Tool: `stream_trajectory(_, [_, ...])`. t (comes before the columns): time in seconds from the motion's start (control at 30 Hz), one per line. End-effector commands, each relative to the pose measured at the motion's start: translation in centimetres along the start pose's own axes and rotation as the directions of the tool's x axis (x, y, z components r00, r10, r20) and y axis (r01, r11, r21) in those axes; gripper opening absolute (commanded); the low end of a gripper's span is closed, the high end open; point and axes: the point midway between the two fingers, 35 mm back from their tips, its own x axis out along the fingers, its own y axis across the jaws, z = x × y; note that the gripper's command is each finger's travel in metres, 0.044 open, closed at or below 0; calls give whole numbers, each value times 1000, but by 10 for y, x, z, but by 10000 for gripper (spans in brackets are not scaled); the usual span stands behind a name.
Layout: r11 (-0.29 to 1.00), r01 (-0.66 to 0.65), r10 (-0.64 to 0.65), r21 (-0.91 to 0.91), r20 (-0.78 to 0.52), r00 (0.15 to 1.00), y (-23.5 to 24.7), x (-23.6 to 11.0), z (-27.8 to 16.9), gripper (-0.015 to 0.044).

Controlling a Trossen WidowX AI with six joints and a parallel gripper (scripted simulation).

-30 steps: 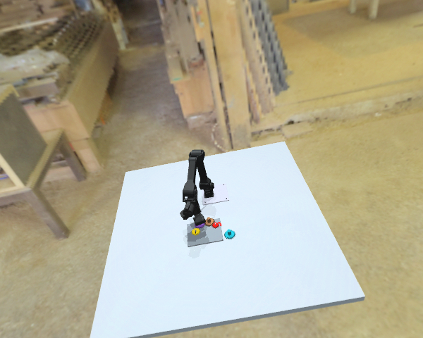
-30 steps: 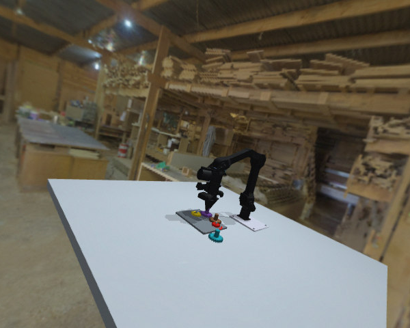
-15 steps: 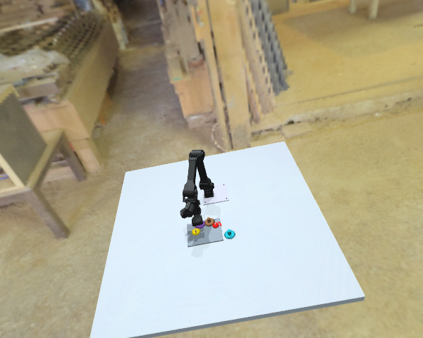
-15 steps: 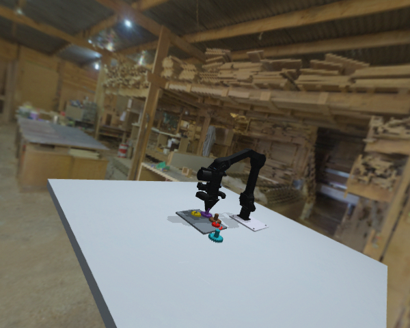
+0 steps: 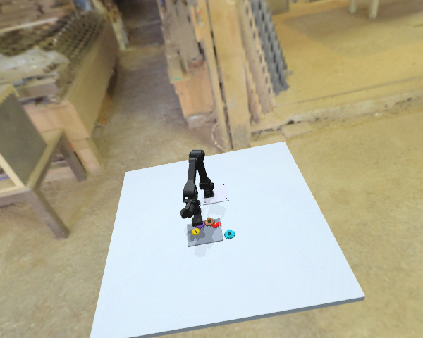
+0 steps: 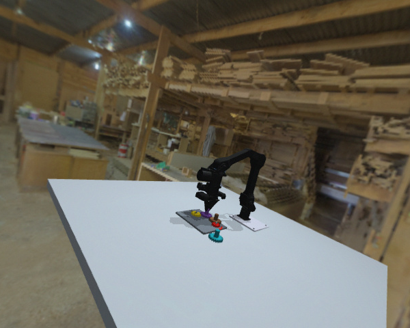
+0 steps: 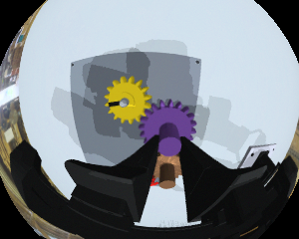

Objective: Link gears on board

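My gripper (image 7: 168,139) (image 6: 207,210) is shut on the purple gear (image 7: 164,119) (image 6: 206,214) by its upright handle. The purple gear is at the board beside the yellow gear with the black stripe (image 7: 128,95) (image 5: 195,232) (image 6: 195,213), their teeth close together in the wrist view. Whether it sits flat I cannot tell. The brown gear (image 5: 209,222) (image 6: 215,219) is on the grey board (image 5: 207,240) (image 6: 199,225) between the purple gear and the red gear (image 5: 215,226) (image 6: 216,225). In the wrist view my fingers partly hide the brown and red gears.
A cyan gear (image 5: 229,234) (image 6: 216,238) with an upright handle stands on the table just off the board, near the red gear's side. The arm's pale base plate (image 5: 221,194) (image 6: 254,225) lies behind the board. The red arrow is beside the red gear.
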Motion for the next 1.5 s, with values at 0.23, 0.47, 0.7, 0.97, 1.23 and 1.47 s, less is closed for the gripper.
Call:
stream_trajectory(0.23, [980, 1, -1, -197, 0, 1000, -1, 2, 1, 0])
stream_trajectory(0.47, [993, 1, -1, -117, 0, 1000, 0, -2, 0, 140])
stream_trajectory(0.7, [995, 1, -1, -98, 0, 1000, 1, -24, 0, 140])
stream_trajectory(0.97, [995, 2, -2, -101, 0, 1000, 1, -41, 0, 166])
stream_trajectory(1.23, [995, 2, -2, -101, 0, 1000, -3, -89, -2, 376])
stream_trajectory(1.47, [995, 2, -2, -101, 0, 1000, -3, -89, -2, 440])
